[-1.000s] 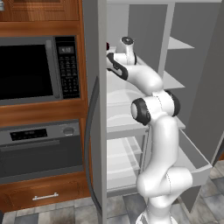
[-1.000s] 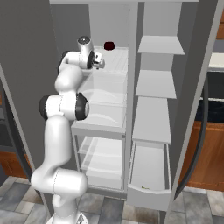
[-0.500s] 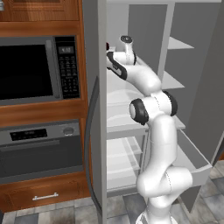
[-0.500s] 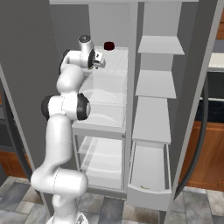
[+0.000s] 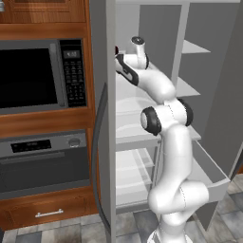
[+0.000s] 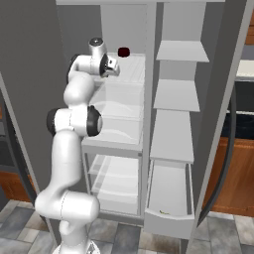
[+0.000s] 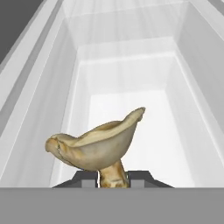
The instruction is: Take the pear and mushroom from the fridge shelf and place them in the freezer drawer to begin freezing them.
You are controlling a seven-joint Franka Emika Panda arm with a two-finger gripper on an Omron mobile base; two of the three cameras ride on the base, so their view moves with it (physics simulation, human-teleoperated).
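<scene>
Pinching the mushroom (image 7: pixel 98 151) stem | fingers (image 7: pixel 86 176) closed on it | clear bin walls (image 7: pixel 41 109) flank closely

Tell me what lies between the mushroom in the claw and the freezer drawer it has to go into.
Nothing visible blocks it. The claw is shut on the stem of the tan, wavy-capped mushroom up at the ridged fridge shelf. The light-grey freezer drawer stands pulled out at the lower right, its top open.

The mushroom (image 7: pixel 94 148) is tan-beige with a darker, brown-mottled stem, the fridge shelf (image 6: pixel 133 69) pale and finely ridged, the freezer drawer (image 6: pixel 168 221) light grey, and a round thing (image 6: pixel 123 51) dark red.
</scene>
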